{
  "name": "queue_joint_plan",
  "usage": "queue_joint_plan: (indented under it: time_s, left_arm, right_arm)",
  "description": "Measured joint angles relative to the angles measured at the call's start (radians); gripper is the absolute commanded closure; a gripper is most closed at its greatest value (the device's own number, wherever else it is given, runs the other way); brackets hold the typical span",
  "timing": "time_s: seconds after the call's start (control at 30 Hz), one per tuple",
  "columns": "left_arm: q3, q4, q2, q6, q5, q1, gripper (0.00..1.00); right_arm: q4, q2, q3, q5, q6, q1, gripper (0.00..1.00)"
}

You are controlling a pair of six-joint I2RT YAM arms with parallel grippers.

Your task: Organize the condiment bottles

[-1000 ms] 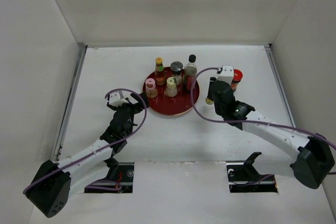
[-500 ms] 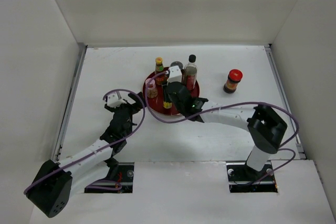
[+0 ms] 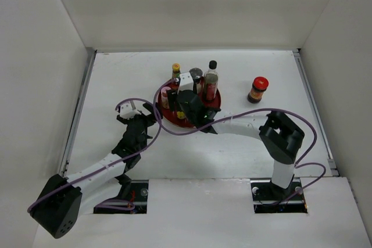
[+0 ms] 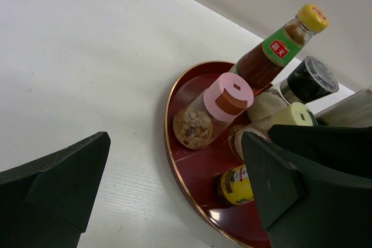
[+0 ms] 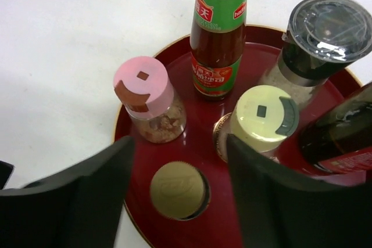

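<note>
On the round red tray (image 3: 216, 104) stand a yellow-capped sauce bottle (image 5: 220, 33), a grey-lidded jar (image 5: 325, 33), a tall black-capped bottle (image 3: 211, 81), a pink-topped shaker (image 5: 145, 88) and a cream-topped shaker (image 5: 264, 114). A small yellow-capped bottle (image 5: 177, 190) stands upright at the tray's near edge. My right gripper (image 5: 179, 149) hangs over it, open, its fingers apart from the cap on either side. A red-capped jar (image 3: 258, 89) stands alone on the table to the right. My left gripper (image 3: 141, 119) is open and holds nothing, just left of the tray rim (image 4: 174, 166).
White walls close the table on three sides. A metal rail (image 3: 81, 103) runs along the left edge. My right arm (image 3: 250, 125) stretches across the table in front of the tray.
My right arm swung left from beside the red-capped jar to the tray with the small yellow-capped bottle. Its jaws have opened and the bottle stands free. The left arm barely moved.
</note>
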Motion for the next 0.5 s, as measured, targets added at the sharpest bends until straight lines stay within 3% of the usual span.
queue_joint_plan:
  time_s: [0.17,0.3,0.37,0.43,0.47,0.5]
  left_arm:
    - [0.000,0.001,0.000,-0.001,0.000,0.000,0.00]
    - [0.000,0.001,-0.002,-0.002,0.000,0.000,0.00]
    - [0.000,0.001,-0.002,-0.002,0.000,0.000,0.00]
    - [0.000,0.001,-0.002,-0.002,0.000,0.000,0.00]
    - [0.000,0.001,-0.002,-0.002,0.000,0.000,0.00]
    - [0.000,0.001,-0.002,-0.002,0.001,0.000,0.00]
  right_arm:
    - [-0.005,-0.025,-0.011,-0.001,-0.007,0.010,0.12]
    - [-0.006,-0.177,-0.105,-0.001,-0.007,0.014,0.13]
    - [0.003,-0.300,-0.176,-0.001,-0.005,0.005,0.26]
    - [0.030,-0.447,-0.266,0.010,0.005,-0.035,0.53]
    - [0.041,-0.510,-0.302,0.023,0.008,-0.072,0.61]
    - [0.055,-0.570,-0.340,0.036,0.023,-0.129,0.64]
